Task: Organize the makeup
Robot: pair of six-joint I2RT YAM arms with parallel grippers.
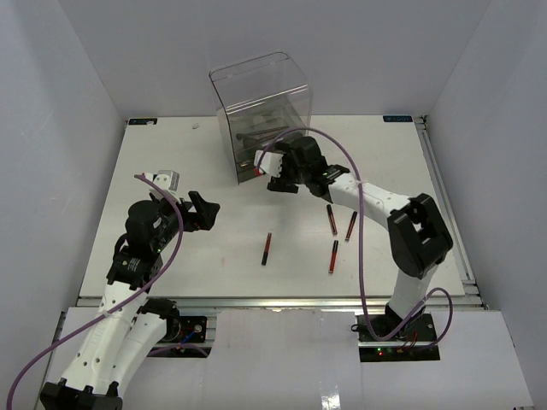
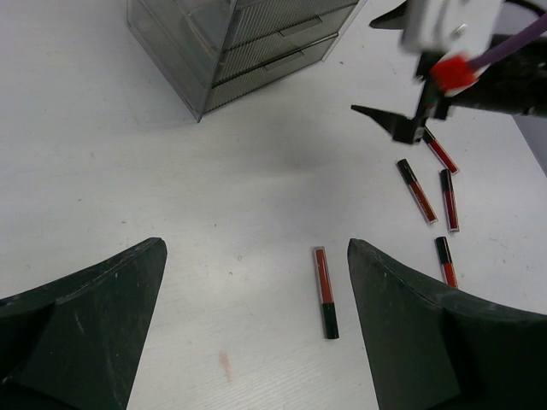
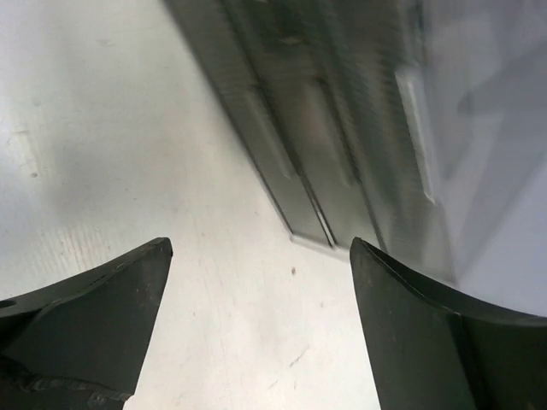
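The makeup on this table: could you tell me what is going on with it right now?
Sorting is under way. The right tool stands open and empty at the front of the clear drawer box. The left tool, also open and empty, hovers over the table. Several slim red-and-black tubes lie loose on the table, not yet put away.

the clear drawer box (image 1: 256, 102) stands at the back of the tabletop (image 1: 171, 145). the right gripper (image 1: 269, 175) is just in front of it. thin tubes (image 1: 267, 248) lie apart nearer the front, with room between them.
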